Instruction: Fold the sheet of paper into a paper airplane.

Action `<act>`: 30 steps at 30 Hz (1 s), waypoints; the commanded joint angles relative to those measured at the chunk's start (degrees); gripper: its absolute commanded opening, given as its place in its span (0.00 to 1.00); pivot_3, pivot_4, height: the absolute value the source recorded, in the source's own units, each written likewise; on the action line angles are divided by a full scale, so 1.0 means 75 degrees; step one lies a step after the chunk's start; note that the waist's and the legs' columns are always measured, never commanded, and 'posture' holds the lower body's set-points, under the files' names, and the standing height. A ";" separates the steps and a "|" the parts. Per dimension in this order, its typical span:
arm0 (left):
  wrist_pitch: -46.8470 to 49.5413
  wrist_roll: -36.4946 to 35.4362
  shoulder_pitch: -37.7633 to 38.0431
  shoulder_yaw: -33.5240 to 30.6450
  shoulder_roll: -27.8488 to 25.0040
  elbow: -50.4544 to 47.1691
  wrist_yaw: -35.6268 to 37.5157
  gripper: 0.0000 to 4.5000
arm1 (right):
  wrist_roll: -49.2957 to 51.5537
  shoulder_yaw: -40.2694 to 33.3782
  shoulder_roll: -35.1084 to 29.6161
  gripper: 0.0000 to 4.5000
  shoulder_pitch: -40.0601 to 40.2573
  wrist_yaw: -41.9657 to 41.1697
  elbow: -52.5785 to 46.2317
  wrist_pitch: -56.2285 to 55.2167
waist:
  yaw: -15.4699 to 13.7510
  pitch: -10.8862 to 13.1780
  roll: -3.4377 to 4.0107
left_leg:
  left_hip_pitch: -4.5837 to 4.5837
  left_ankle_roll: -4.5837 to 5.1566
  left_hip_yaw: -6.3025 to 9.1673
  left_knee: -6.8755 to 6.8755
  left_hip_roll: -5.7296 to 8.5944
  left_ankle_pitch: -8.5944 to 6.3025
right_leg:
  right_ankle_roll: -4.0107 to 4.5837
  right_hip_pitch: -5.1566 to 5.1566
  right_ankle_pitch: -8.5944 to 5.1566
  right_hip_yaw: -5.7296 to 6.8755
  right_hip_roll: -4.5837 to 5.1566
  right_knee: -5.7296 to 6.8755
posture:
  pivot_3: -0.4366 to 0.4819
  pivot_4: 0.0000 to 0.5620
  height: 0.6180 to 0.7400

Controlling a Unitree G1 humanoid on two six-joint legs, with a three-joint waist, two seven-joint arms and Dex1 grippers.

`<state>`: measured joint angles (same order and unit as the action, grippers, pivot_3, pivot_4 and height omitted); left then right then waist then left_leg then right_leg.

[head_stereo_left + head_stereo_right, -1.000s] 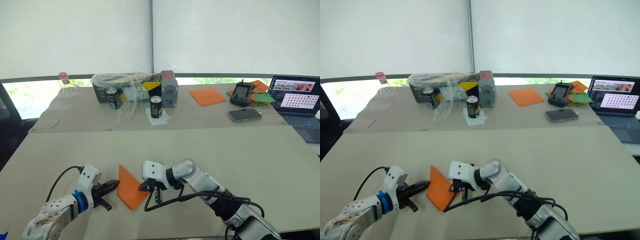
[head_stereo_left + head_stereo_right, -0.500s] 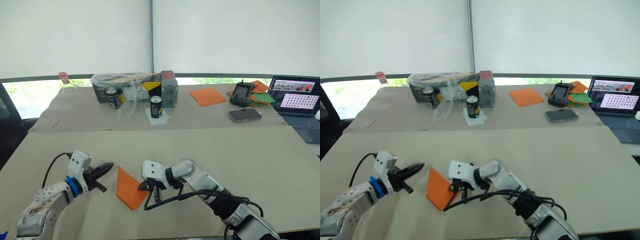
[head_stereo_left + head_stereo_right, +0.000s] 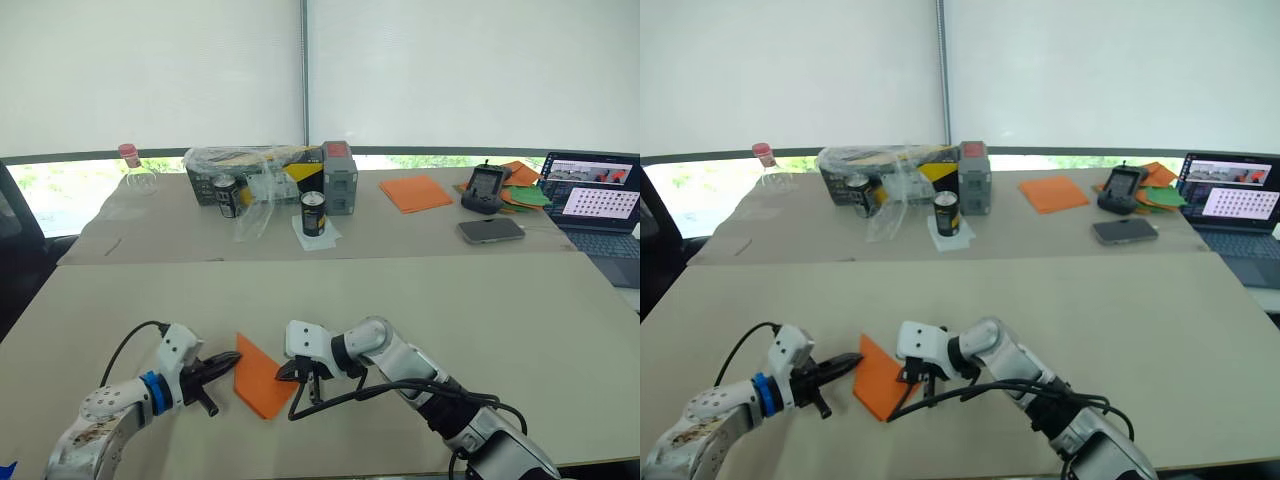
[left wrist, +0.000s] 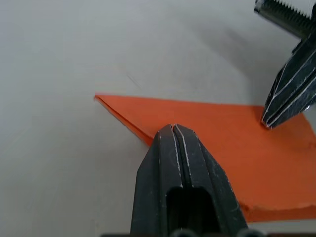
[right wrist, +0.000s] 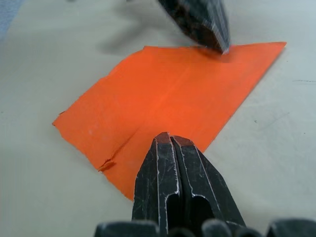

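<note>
The orange sheet of paper [image 3: 258,377] lies flat on the near table, folded into a pointed wedge with a crease along it [image 5: 163,98]. My left gripper [image 3: 233,358] is shut, and its tip [image 4: 173,130] touches the paper's left edge. My right gripper [image 3: 284,373] is also shut. Its tip [image 5: 168,139] rests on the paper's right edge. The two tips face each other across the paper, and nothing is held between either pair of fingers.
On the rear table are a flat orange sheet [image 3: 414,192], an orange-and-green paper pile [image 3: 522,186], a handheld controller [image 3: 485,188], a phone [image 3: 490,229], a laptop [image 3: 598,200], two cans [image 3: 313,213], a plastic-wrapped box [image 3: 255,170], a grey box [image 3: 338,177] and a bottle [image 3: 133,170].
My left gripper swung away to the left and up off the paper, then came back to its left edge. The right gripper and the paper have stayed put.
</note>
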<state>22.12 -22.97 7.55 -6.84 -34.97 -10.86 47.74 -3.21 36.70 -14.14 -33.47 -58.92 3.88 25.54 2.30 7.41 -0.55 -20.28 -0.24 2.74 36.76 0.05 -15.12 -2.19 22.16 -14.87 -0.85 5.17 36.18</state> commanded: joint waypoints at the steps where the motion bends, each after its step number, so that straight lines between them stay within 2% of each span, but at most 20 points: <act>1: 0.0006 0.0365 0.0244 0.0464 -0.0328 -0.0134 0.0251 0.01 | -0.0363 0.0321 -0.0194 0.00 0.0204 0.0068 0.0522 0.0247 | -0.0001 0.0000 0.0001 | 0.0000 0.0000 0.0000 0.0000 0.0000 0.0000 | 0.0000 -0.0001 0.0000 0.0000 0.0000 0.0000 | 0.48 0.27 1.00; 5: 0.0038 0.0705 0.0346 0.0607 -0.0678 0.0206 0.0181 0.01 | -0.0370 0.0312 -0.0214 0.00 0.0186 0.0069 0.0533 0.0243 | 0.0002 -0.0002 0.0012 | 0.0002 0.0000 0.0000 0.0000 0.0000 0.0000 | 0.0000 -0.0001 0.0000 -0.0001 0.0001 -0.0001 | 0.48 0.27 1.00; 8: -0.0584 0.1019 0.0462 0.0798 -0.0966 0.0363 0.0449 0.01 | -0.0365 0.0317 -0.0225 0.00 0.0177 0.0066 0.0542 0.0239 | 0.0007 -0.0004 0.0022 | 0.0007 0.0000 0.0000 -0.0003 -0.0001 0.0000 | 0.0001 0.0000 -0.0001 0.0000 0.0000 -0.0001 | 0.48 0.27 1.00; 10: -0.0604 0.0763 0.0616 0.0648 -0.0898 0.0260 0.0492 0.01 | -0.0363 0.0320 -0.0236 0.00 0.0172 0.0064 0.0542 0.0240 | 0.0014 -0.0005 0.0034 | 0.0007 0.0000 -0.0002 -0.0004 0.0000 0.0000 | 0.0002 -0.0001 -0.0002 -0.0001 0.0002 -0.0003 | 0.48 0.27 1.00; 19: -0.1209 0.1003 0.1147 0.0992 -0.0947 -0.0133 0.0748 0.01 | -0.0367 0.0348 -0.0227 0.00 0.0115 0.0020 0.0609 0.0194 | 0.0010 -0.0007 0.0039 | 0.0011 0.0001 -0.0001 -0.0006 -0.0001 -0.0001 | 0.0001 0.0000 -0.0003 0.0000 0.0003 -0.0005 | 0.48 0.27 1.00; 30: -0.1423 0.0767 0.1377 0.0837 -0.1012 -0.0172 0.1091 0.01 | -0.0363 0.0366 -0.0228 0.00 0.0092 -0.0006 0.0648 0.0180 | 0.0011 -0.0007 0.0046 | 0.0010 0.0001 -0.0001 -0.0006 -0.0001 -0.0001 | 0.0002 0.0000 -0.0005 0.0002 0.0001 -0.0005 | 0.48 0.27 1.00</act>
<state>10.45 -18.22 15.67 -2.21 -42.05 -14.02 54.73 -3.22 37.35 -14.28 -34.18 -59.18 4.38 25.52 2.38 7.35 -0.20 -20.21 -0.23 2.74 36.71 0.04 -15.12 -2.18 22.17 -14.90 -0.83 5.18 36.14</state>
